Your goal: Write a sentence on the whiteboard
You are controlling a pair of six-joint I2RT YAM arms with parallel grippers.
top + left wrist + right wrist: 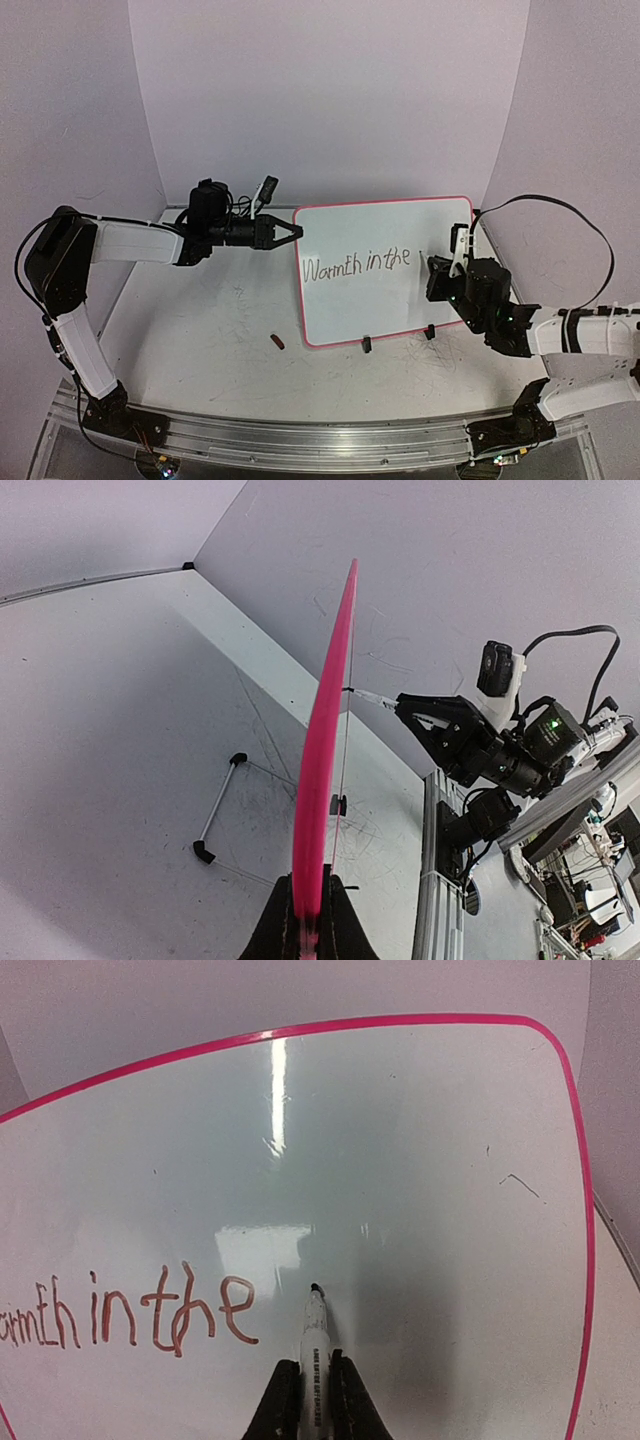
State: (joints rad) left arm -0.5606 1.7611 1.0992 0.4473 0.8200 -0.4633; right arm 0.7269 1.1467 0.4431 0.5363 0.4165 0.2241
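The whiteboard (385, 300), white with a pink frame, stands tilted on the table and reads "Warmth in the" (356, 264) in brown-red. My left gripper (297, 232) is shut on the board's upper left edge. In the left wrist view the pink frame (325, 740) runs edge-on from between the jaws of my left gripper (310, 885). My right gripper (440, 266) is at the board's right side, shut on a white marker (314, 1335). The marker's dark tip (316, 1288) sits at the board face (400, 1160), just right of "the" (195, 1312).
A small dark red marker cap (277, 341) lies on the grey table left of the board's lower corner. Two black clip feet (367, 344) (430, 332) hold the bottom edge. A thin rod stand with black ends (215, 810) lies behind the board. Walls close in at back and sides.
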